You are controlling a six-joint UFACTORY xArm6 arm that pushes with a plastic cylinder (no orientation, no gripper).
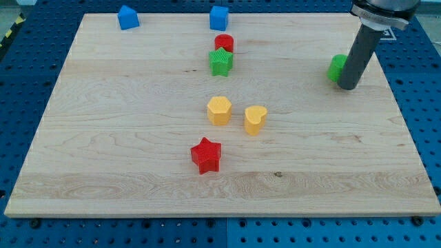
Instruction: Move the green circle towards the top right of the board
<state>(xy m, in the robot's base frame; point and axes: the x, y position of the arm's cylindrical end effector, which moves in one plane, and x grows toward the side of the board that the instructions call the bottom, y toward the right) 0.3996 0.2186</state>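
The green circle [336, 67] sits near the right edge of the wooden board [124, 158], in its upper half; its right side is hidden behind my rod. My tip [346, 86] rests on the board just right of and slightly below the green circle, touching or nearly touching it.
A green star [220, 62] lies at upper middle with a red circle [224, 43] just above it. Two blue blocks [127, 17] [218, 17] sit at the top edge. A yellow hexagon [219, 110], a yellow heart [255, 119] and a red star [206, 155] lie mid-board.
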